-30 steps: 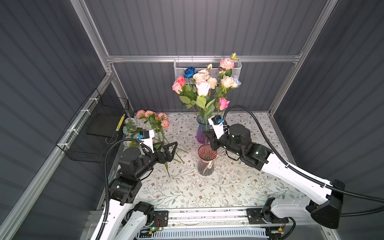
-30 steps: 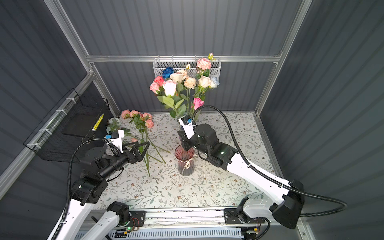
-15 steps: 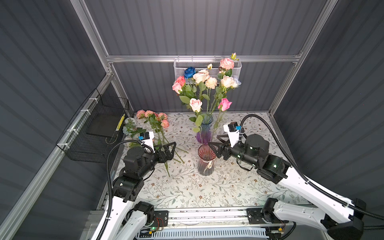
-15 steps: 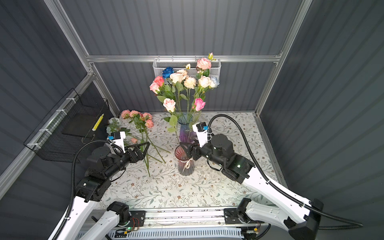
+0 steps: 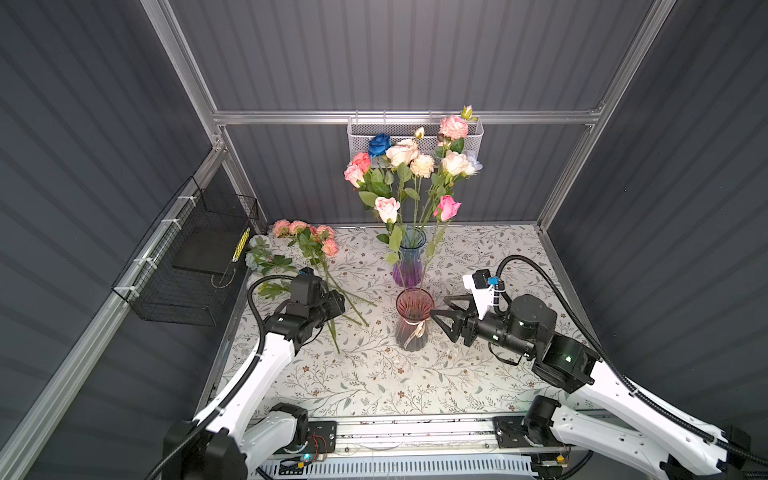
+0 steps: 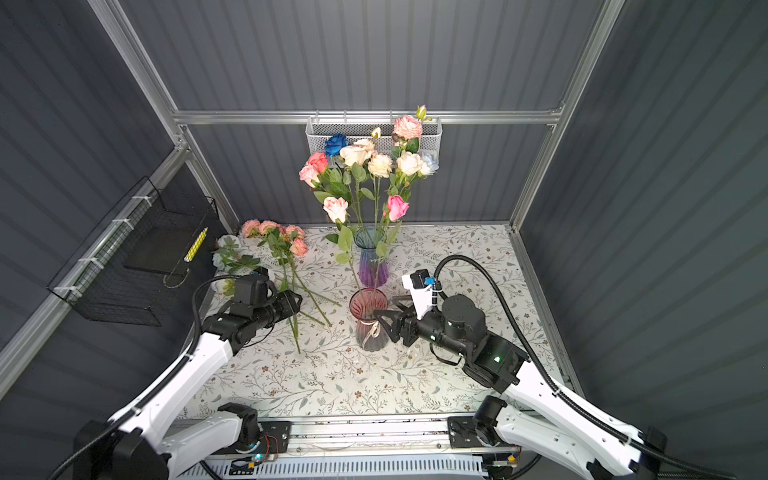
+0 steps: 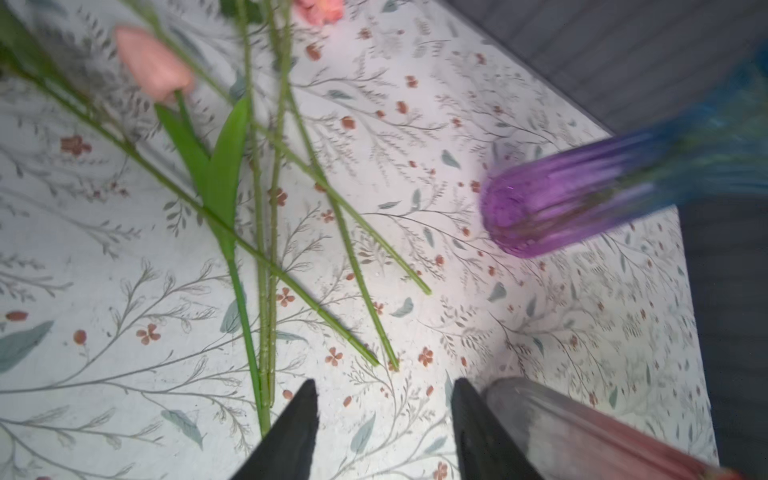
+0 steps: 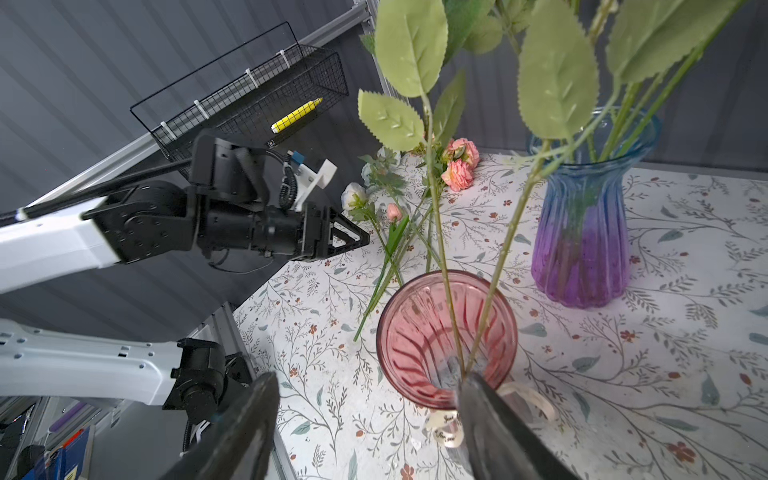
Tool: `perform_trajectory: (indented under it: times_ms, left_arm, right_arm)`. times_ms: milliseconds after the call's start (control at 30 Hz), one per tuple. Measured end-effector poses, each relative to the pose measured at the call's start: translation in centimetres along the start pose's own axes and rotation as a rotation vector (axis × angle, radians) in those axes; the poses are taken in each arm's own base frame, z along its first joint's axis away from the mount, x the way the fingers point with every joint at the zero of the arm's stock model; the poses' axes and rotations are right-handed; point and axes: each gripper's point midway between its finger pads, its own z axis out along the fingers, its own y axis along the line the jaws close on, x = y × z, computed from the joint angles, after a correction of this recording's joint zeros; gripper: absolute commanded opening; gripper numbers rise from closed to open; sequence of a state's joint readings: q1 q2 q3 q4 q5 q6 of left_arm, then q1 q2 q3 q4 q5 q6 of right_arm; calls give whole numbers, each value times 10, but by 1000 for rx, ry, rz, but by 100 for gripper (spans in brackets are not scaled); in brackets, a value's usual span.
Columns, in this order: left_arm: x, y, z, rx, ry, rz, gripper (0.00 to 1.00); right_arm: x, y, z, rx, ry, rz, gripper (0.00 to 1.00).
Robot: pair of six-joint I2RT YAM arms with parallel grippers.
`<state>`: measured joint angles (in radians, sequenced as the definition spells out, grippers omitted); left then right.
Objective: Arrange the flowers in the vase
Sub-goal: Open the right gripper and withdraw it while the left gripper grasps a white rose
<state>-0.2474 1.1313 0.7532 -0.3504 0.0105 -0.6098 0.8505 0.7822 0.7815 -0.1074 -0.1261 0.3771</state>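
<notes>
**A:** Where are the flowers (image 5: 401,154)?

**B:** Most stand in the blue vase (image 5: 409,270), far middle of the tablecloth (image 5: 374,382). Two more, a pale rose (image 5: 387,209) and a bright pink rose (image 5: 448,207), stand in the pink vase (image 5: 409,332), just nearer than the blue one. A loose bunch (image 5: 316,243) lies flat at the far left.

**A:** And the left gripper (image 7: 383,388)?

**B:** It is low over the near ends of that bunch. Its jaws are apart with only cloth between them, and the green ends lie just to one side of the gap.

**A:** The right gripper (image 5: 438,304)?

**B:** It sits just right of the pink vase, higher than its rim, pointing left. Its jaws are spread and hold nothing.
</notes>
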Motion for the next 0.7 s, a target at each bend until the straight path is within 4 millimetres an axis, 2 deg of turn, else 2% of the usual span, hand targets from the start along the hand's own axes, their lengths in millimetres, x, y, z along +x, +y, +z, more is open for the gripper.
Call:
perform_trajectory:
  times_ms: [100, 200, 400, 500, 700]
  left_arm:
    - [6, 27, 25, -77, 44, -62, 38]
    - [7, 42, 39, -128, 52, -106, 36]
    - [-11, 50, 54, -136, -18, -222, 31]
    - [-12, 55, 65, -149, -28, -280, 27]
    - [-2, 71, 80, -222, -14, -377, 35]
  right_arm:
    - [0, 0, -7, 5, -6, 0, 70]
    - [-3, 0, -15, 11, -27, -3, 70]
    - [-4, -1, -26, 15, -52, -10, 70]
    - [-5, -2, -29, 24, -59, -17, 70]
    - [-5, -4, -38, 37, -67, -28, 69]
